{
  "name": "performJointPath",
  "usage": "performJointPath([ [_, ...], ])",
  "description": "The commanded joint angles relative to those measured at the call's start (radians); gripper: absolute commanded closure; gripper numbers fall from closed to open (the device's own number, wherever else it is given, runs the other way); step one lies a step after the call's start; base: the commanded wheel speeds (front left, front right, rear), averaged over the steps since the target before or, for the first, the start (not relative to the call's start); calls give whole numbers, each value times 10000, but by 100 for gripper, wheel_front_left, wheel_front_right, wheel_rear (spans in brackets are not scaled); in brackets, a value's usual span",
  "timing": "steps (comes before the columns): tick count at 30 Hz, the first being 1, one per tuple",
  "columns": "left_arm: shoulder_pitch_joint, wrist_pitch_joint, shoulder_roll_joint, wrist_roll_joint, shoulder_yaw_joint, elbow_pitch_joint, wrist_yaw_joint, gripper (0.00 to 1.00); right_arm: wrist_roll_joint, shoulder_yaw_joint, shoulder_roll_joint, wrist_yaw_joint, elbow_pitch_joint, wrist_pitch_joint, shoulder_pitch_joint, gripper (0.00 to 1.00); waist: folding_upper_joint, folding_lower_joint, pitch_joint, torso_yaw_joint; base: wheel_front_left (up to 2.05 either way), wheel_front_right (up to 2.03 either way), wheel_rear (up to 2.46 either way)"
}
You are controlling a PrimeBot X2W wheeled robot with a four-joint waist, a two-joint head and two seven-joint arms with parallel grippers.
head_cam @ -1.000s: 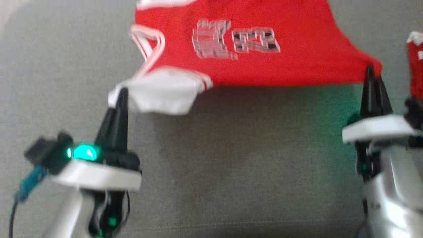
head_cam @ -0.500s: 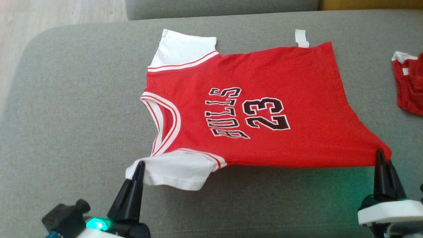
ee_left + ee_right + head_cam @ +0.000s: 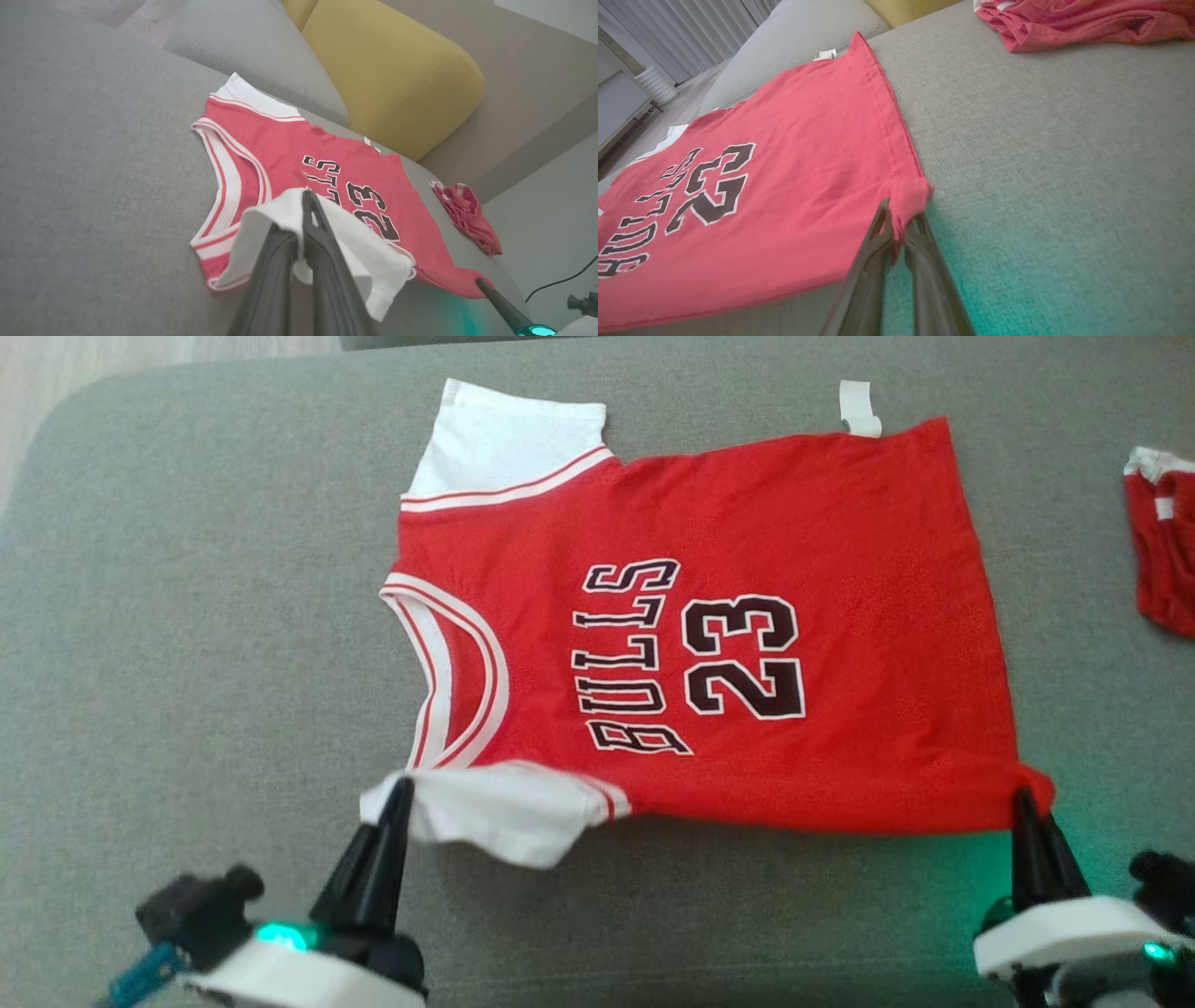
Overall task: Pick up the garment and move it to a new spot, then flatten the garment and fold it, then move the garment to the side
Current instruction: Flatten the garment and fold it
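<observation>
A crumpled red cloth (image 3: 1167, 541) lies on the grey sofa (image 3: 187, 663), a yellow cushion (image 3: 397, 79) behind

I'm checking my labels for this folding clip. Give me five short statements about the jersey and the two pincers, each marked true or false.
1. The left pincer is shut on the white sleeve of the jersey. True.
2. The right pincer hangs open above the jersey. False: it is shut on the jersey's red bottom corner.
3. The jersey lies with its 23 print facing up. True.
4. The jersey is already folded in half. False: it is spread out, unfolded.
5. A second red garment lies on top of the jersey. False: it lies apart from it, to the robot's right on the grey couch.
</observation>
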Motion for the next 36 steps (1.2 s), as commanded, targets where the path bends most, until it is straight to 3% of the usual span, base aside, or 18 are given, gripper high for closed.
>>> performJointPath([
  [1,-754,-57,-15,-57,376,-189,-98,100,56,285,-104,-9,-225,-80,-508,100,-1,1,111,-52,0,0,0],
  [11,-3187,62,-157,-26,517,1758,-506,100,-152,461,-103,-9,494,-151,-2413,100,-1,1,726,-387,0,0,0],
  [20,-4801,-101,-449,25,406,3743,-895,100,-646,498,-103,-9,2213,-312,-4249,100,-1,1,1052,-363,0,0,0],
  [21,-4922,-123,-507,5,398,3905,-919,82,-677,481,-103,-9,2390,-346,-4387,87,-1,1,1059,-345,0,0,0],
  [22,-5034,-168,-576,-30,400,4031,-952,57,-699,462,-103,-9,2548,-388,-4512,62,-1,1,1061,-326,0,0,0],
  [23,-5134,-227,-645,-72,413,4127,-988,23,-694,469,-103,-9,2672,-439,-4628,23,-1,1,1060,-307,0,0,0],
  [24,-5216,-276,-701,-105,421,4202,-1023,0,-663,486,-103,-9,2764,-504,-4733,0,-1,1,1054,-293,0,0,0],
  [30,-5352,-602,-909,-294,595,4242,-1157,0,-457,472,-103,-9,2891,-986,-5169,0,-1,1,963,-253,0,0,0],
  [36,-4953,-722,-854,-372,674,3760,-1193,0,-388,263,-103,-9,2259,-1324,-5010,0,-1,1,794,-190,0,0,0],
])
